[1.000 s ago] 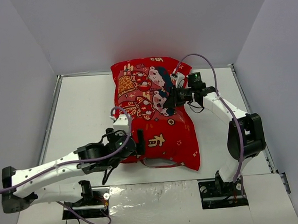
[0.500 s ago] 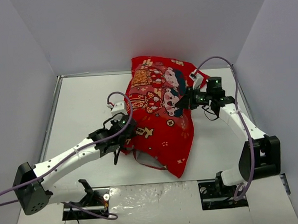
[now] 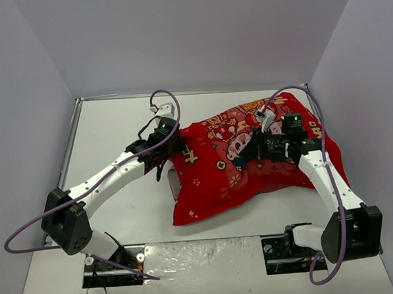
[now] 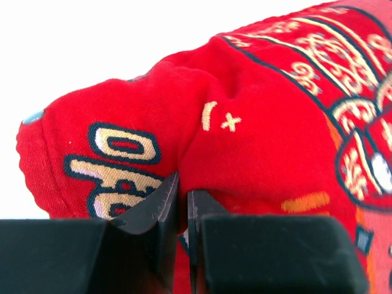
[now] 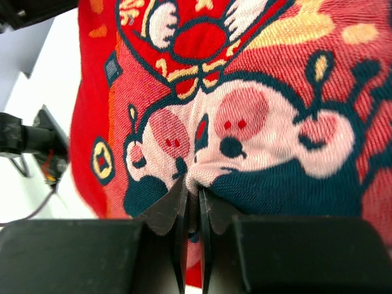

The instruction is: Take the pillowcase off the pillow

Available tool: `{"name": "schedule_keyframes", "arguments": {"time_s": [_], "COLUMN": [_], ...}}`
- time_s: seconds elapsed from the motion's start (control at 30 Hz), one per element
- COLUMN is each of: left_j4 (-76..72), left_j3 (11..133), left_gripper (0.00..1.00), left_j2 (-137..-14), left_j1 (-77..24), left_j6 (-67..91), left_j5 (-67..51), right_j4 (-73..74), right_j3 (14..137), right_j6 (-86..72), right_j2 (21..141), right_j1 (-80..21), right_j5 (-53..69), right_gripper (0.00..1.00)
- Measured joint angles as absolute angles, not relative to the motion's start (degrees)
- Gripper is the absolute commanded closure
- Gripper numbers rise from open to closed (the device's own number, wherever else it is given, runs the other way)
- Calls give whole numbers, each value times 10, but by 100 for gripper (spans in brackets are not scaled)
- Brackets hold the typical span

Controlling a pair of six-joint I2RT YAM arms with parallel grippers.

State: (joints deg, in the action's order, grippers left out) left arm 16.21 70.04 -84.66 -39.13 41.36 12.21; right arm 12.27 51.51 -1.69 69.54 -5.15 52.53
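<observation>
The pillowcase (image 3: 218,175) spans between both sets of jaws, its long axis running left to right (right end angled farther away). The left gripper (image 4: 182,191) is clamped on its left-end fold. The right gripper (image 5: 192,191) pinches a fold in the printed faces.

Pillowcase (image 3: 211,176): woven cloth, matt, slightly coarse weave, printed. Left gripper (image 4: 182,187), right gripper (image 5: 192,185): matt black plastic. Table (image 3: 116,131): smooth white. Foil strip (image 3: 202,258): crinkled, shiny.

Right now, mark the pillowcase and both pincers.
pillowcase (image 3: 218,175): top view, middle of the red fabric.
left pincer (image 4: 182,187): left wrist view, midway between its fingertips.
right pincer (image 5: 192,187): right wrist view, midway between its fingertips.
</observation>
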Motion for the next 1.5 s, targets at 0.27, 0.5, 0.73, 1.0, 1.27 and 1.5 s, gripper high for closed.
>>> {"name": "schedule_keyframes", "arguments": {"time_s": [0.27,0.5,0.73,1.0,1.27,1.5], "left_j4": [207,303,396,396,203,36], "left_j3": [644,556,442,420,262,181], "left_gripper": [24,20,28,34,32,28], "left_j2": [-648,-440,-374,-500,-460,-423], "left_j1": [-392,-399,-460,-551,-566,-578], "left_j6": [431,534,673,737,662,583], "left_j5": [136,161,185,213,197,173], "right_j4": [181,300,488,582,507,452], "right_j3": [595,715,850,855,818,764], "right_j6": [95,265,610,850,814,757], "right_j2": [701,724,747,816,851,852], "right_j1": [-38,-43,-110,-270,-353,-350], "right_j5": [484,435,462,448,343,308], "right_gripper": [45,10,12,22,51,90]}}
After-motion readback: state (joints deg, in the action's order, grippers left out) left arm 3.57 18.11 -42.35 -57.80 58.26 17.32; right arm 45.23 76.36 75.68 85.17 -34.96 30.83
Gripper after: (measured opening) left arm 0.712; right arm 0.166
